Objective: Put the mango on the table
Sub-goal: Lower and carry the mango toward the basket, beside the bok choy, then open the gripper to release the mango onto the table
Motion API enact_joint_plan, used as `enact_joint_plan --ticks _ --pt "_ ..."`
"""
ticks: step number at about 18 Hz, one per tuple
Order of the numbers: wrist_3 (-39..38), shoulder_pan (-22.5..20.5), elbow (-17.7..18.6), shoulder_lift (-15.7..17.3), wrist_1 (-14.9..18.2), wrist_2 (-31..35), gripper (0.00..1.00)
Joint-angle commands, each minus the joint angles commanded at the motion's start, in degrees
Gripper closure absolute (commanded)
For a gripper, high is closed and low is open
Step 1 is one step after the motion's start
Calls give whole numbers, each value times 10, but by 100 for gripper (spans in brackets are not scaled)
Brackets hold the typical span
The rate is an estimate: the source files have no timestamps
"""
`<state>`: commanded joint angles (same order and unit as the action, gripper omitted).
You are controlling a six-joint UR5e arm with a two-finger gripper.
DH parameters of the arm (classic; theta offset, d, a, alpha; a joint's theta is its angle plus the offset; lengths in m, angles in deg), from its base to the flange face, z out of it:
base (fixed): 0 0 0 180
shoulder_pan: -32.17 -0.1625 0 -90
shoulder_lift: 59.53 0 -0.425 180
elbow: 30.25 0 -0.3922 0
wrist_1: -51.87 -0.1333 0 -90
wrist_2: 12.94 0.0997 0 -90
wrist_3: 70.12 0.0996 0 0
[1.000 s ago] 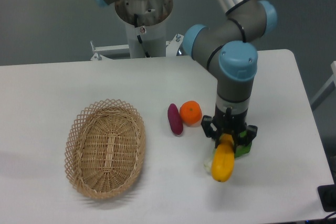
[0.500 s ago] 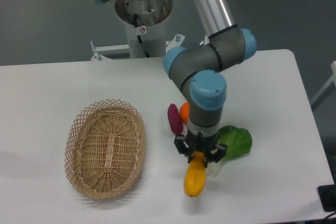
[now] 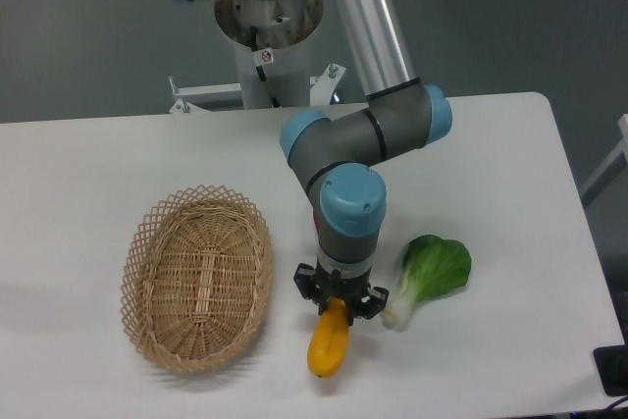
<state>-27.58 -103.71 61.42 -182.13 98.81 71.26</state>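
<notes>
The mango (image 3: 328, 343) is a yellow-orange elongated fruit, held at its upper end by my gripper (image 3: 336, 305). It hangs tilted down toward the white table (image 3: 510, 174) near the front edge, right of the wicker basket. I cannot tell whether its lower tip touches the table. The gripper is shut on the mango. The arm hides the purple sweet potato and the orange.
An oval wicker basket (image 3: 198, 276) sits on the left half of the table. A green leafy vegetable (image 3: 430, 273) lies just right of the gripper. The robot base column (image 3: 267, 36) stands behind the table's far edge.
The arm has swung left along the front of the table with the mango in its grip, uncovering the green vegetable and now hiding the sweet potato and orange.
</notes>
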Motion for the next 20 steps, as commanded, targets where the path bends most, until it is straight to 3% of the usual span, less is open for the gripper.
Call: enact_joint_plan --ticks 4,11,20 --pt "0 0 0 -1 0 1 44" --pt "4 -1 -5 3 -22 1 0" --pt "11 -33 -39 75 -13 -3 0"
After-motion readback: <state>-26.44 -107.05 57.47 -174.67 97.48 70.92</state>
